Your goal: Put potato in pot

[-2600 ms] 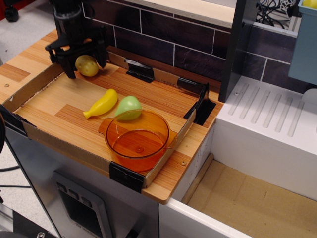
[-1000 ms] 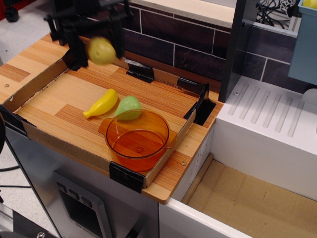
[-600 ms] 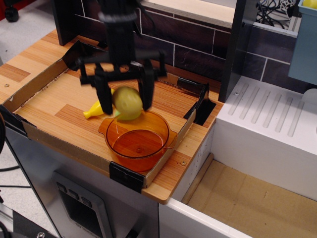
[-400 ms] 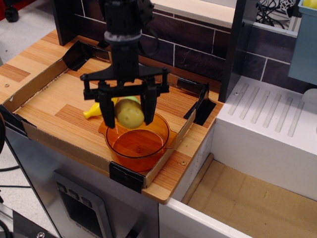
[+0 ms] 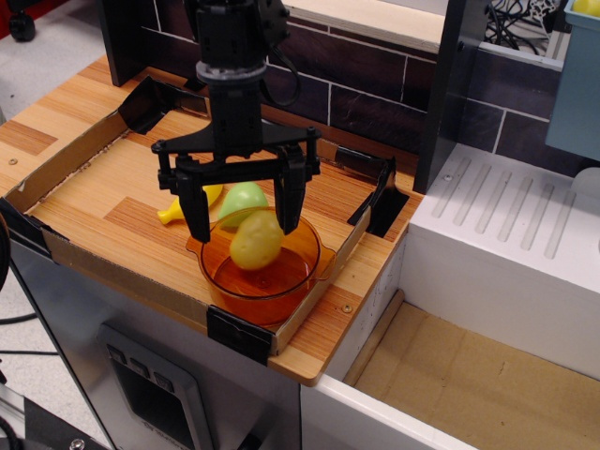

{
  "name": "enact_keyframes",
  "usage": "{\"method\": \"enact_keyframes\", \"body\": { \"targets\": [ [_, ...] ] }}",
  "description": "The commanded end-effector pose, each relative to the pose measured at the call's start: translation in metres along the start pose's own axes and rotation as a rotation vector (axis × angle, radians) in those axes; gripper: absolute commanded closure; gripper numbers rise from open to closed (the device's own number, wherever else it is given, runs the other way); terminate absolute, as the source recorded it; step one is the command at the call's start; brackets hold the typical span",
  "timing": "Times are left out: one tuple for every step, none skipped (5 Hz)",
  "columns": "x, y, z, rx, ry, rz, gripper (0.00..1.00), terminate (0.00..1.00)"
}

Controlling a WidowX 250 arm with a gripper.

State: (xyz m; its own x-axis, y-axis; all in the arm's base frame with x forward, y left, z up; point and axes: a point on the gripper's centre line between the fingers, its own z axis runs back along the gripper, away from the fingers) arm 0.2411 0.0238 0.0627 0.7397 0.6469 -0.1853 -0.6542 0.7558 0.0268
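The yellow-tan potato [image 5: 256, 240] is falling into the translucent orange pot [image 5: 281, 296], loose between the fingers and touching neither. The pot stands at the front of the cardboard-edged wooden tray [image 5: 94, 187]. My black gripper [image 5: 246, 221] hangs right above the pot with its fingers spread wide, one on the left [image 5: 198, 220] and one on the right [image 5: 292, 211]. It is open and holds nothing.
A long yellow banana-shaped toy [image 5: 174, 212] and a light green rounded toy [image 5: 241, 198] lie just behind and left of the pot, partly hidden by the gripper. A dark tiled wall [image 5: 356, 84] runs behind. A white sink unit [image 5: 506, 244] is at the right.
The gripper carried the potato from the tray's back left corner to above the pot. Its fingers have spread, and the potato is dropping down into the pot.
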Motion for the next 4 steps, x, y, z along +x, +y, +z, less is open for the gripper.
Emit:
{"method": "enact_keyframes", "body": {
  "targets": [
    [0.028,0.015,0.072,-0.09,-0.061,0.072,0.0,0.0],
    [0.052,0.025,0.098,-0.094,-0.124,0.188,0.0,0.0],
    [0.052,0.025,0.098,-0.094,-0.124,0.188,0.0,0.0],
    [0.052,0.025,0.098,-0.094,-0.124,0.188,0.0,1.0]
  ]
}}
